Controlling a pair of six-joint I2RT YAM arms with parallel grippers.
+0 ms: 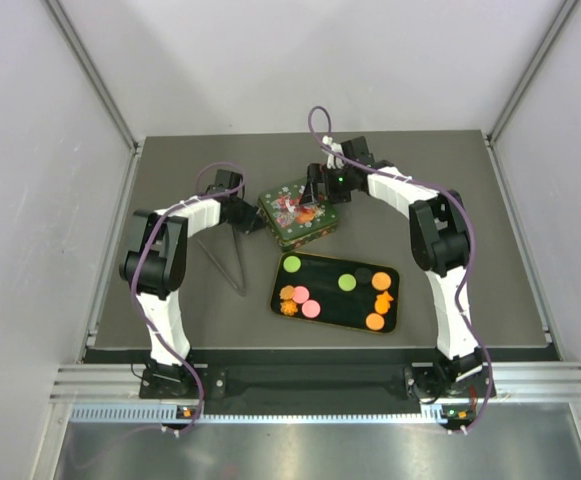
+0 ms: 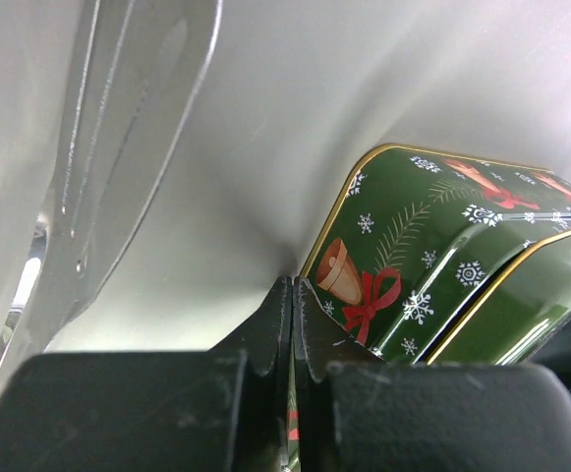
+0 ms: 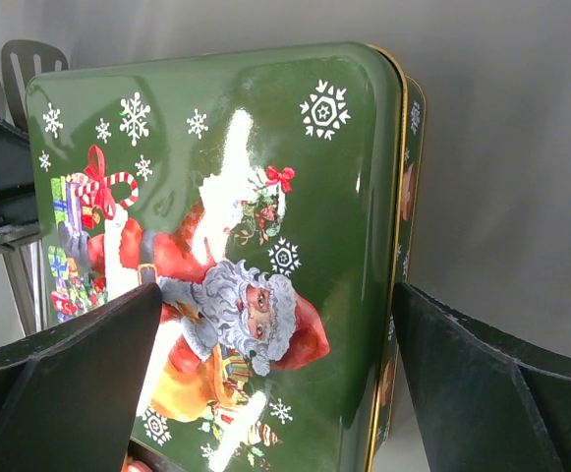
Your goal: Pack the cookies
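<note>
1. The right hand [image 3: 275, 329] is spread wide, one finger over the tin's lid, the other at its back right side. Whether it touches cannot be told.
2. The left hand [image 2: 293, 295] is closed tight and holds nothing. Its tips are at the tin's left corner.
3. The tin, lid on, sits mid-counter [image 1: 490, 250], just behind the tray [image 1: 322, 276].
4. The cookies [image 1: 311, 309] lie loose on the tray, clustered left and right. The tray is near the counter's front edge.
5. Tongs [image 1: 232, 262] lie left of the tray. Bare counter shows to the tray's right and behind the tin.
</note>
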